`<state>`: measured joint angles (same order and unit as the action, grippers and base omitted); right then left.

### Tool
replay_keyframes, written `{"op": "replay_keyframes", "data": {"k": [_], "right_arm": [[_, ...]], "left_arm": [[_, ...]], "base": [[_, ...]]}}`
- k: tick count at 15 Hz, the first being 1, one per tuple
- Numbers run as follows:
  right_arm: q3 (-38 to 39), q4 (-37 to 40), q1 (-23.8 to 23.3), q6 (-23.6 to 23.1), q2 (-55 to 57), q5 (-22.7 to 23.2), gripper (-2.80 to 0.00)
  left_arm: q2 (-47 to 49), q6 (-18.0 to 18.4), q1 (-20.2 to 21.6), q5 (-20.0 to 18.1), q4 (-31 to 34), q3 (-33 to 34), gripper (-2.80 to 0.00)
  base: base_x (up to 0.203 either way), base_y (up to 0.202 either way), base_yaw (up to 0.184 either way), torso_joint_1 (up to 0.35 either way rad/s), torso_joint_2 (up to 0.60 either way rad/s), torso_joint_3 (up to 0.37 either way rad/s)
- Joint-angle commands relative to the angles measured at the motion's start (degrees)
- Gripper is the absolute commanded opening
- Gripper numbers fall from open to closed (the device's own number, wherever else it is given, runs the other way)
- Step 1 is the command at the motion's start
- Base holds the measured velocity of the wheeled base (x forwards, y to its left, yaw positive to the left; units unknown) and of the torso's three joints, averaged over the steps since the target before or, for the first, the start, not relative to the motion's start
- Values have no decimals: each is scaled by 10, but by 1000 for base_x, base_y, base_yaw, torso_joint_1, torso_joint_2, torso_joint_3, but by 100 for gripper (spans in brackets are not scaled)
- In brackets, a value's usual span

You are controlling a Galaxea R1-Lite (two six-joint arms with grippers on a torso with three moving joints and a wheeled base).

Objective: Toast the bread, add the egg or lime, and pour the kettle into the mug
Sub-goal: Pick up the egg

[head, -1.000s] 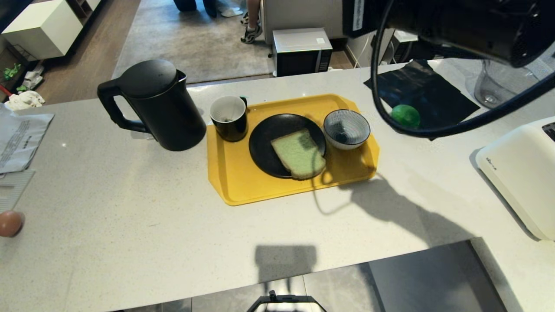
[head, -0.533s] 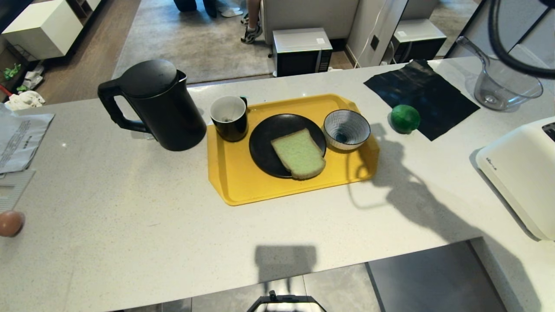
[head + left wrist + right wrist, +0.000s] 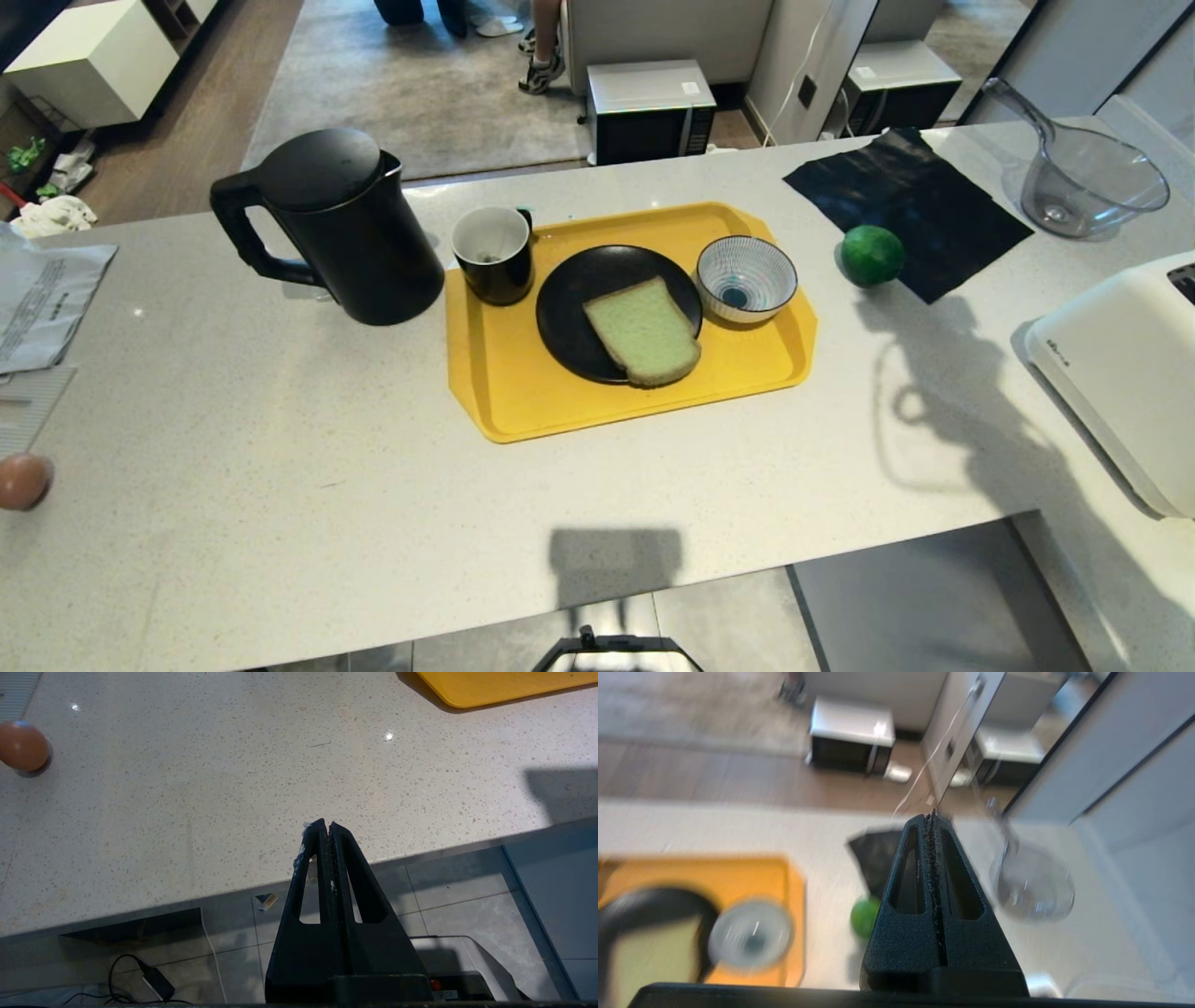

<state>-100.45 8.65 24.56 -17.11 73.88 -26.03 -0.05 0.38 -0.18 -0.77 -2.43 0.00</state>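
The pale green bread [image 3: 644,331] lies on a black plate [image 3: 571,322] on a yellow tray [image 3: 523,401]. The black mug [image 3: 493,252] stands at the tray's far left corner, and the tall black kettle [image 3: 327,229] is left of it on the counter. Right of the tray rests the lime [image 3: 872,255]. The egg [image 3: 21,481] sits at the counter's left edge. My left gripper [image 3: 325,825] hangs shut and empty by the counter's front edge. High above the lime [image 3: 865,917], my right gripper [image 3: 931,816] is shut and empty. Neither gripper is in the head view.
A blue-striped bowl [image 3: 747,278] stands on the tray right of the plate. A white toaster [image 3: 1120,373] fills the right edge. A black mat [image 3: 906,210] and a clear jug [image 3: 1083,187] lie at the back right. Papers [image 3: 37,299] are at the left.
My right arm and its cable have swung up and right, out of the head view. Its shadow slid from the tray to the counter beside the toaster. The objects stayed put.
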Motion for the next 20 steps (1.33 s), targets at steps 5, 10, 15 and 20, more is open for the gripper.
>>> {"op": "replay_keyframes", "data": {"k": [5, 10, 15, 20], "right_arm": [[96, 271, -108, 169, -182, 167, -280], [319, 243, -123, 179, -366, 243, -280], [457, 231, -142, 193, -511, 245, -280], [591, 179, -199, 203, -570, 244, -280]], "left_arm": [[-1, 0, 0, 0, 0, 10, -280], [-1, 0, 0, 0, 0, 10, -280], [-1, 0, 0, 0, 0, 10, -280], [-1, 0, 0, 0, 0, 10, -280]], "base": [[0, 0, 0, 0, 0, 0], [0, 0, 0, 0, 0, 0], [0, 0, 0, 0, 0, 0], [0, 0, 0, 0, 0, 0]]}}
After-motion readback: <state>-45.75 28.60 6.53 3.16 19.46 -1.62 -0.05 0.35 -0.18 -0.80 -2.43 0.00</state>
